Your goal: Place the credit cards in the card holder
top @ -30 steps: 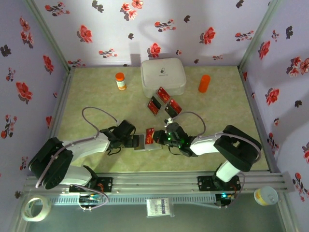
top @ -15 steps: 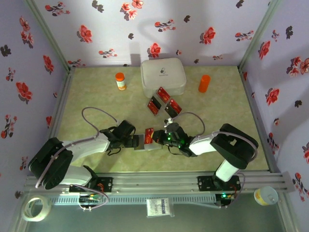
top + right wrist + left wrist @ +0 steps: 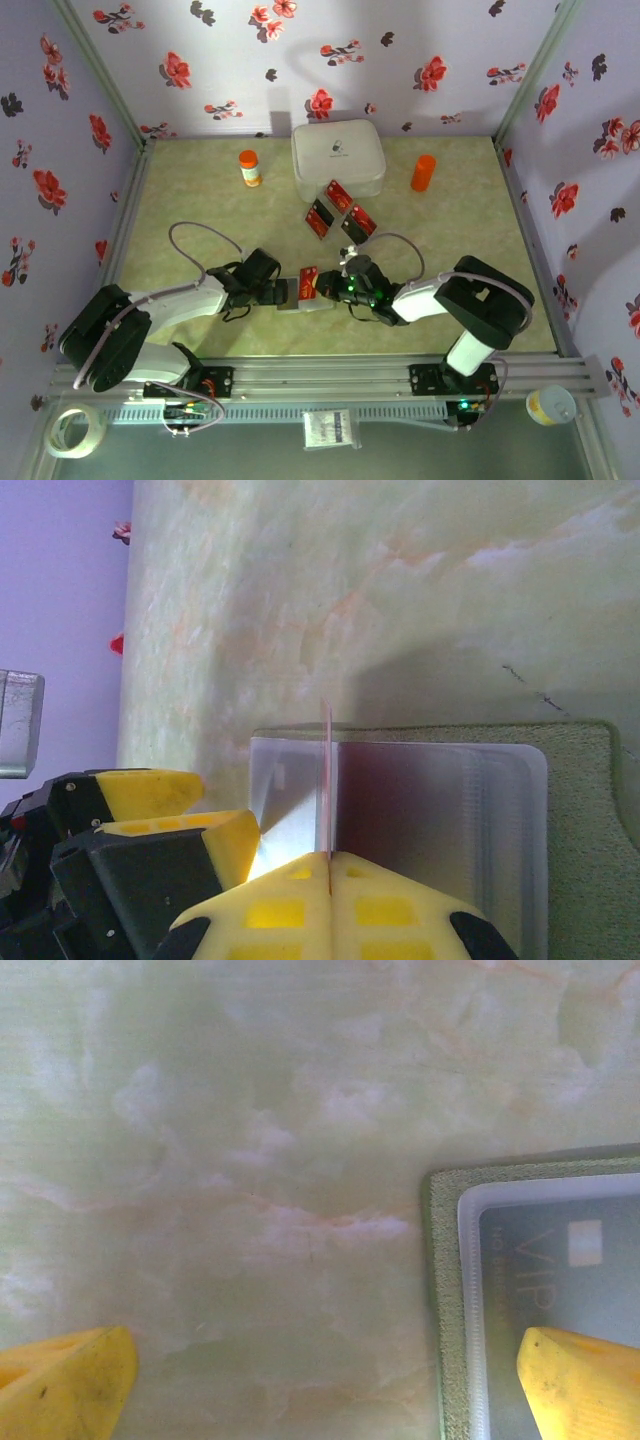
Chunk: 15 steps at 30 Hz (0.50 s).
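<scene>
From above, you see the card holder [image 3: 296,297] open at the table's near middle, the right gripper [image 3: 322,287] pinching a red card [image 3: 309,281] over it, and three loose cards [image 3: 338,195] farther back. Your left-wrist view shows the left gripper [image 3: 320,1385] spread wide and empty, one finger over the holder. Your right-wrist view shows the card clamped upright on the holder's pale inside

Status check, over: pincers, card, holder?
Right pincer shut on red card, edge-on over open card holder. Left pincer open, straddling holder's edge. VIP card already in its sleeve.
</scene>
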{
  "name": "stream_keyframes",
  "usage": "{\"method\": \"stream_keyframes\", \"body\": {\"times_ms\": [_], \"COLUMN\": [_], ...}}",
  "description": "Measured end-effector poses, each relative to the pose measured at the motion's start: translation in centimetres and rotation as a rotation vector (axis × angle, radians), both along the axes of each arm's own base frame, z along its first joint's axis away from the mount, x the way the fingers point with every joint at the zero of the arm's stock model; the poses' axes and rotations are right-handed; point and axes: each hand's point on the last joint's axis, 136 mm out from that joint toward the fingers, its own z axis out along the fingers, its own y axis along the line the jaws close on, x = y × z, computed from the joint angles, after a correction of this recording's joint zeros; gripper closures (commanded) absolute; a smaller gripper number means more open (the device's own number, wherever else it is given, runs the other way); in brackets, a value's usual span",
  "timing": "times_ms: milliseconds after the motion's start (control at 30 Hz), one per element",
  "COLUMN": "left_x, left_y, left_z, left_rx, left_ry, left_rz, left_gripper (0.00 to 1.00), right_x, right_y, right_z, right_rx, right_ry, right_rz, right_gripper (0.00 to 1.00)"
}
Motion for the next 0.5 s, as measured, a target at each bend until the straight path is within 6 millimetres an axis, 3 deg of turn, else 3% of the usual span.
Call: {"method": "stream_keyframes", "body": {"times_ms": [500], "left_x": [0.01], "left_y": [-0.02], "left_z": [0.02], "left_rx": [-0.002], "left_ry": [0.000], "left_rz": [0.002], "left_gripper": [0.01], "right_x": [-0.35], "right_y": [-0.22], "right_z": [-0.70], "right_rx": [0.022], "right_ry": [0.016], "right_rz": [-0.006], "right_gripper": [1.00]}}
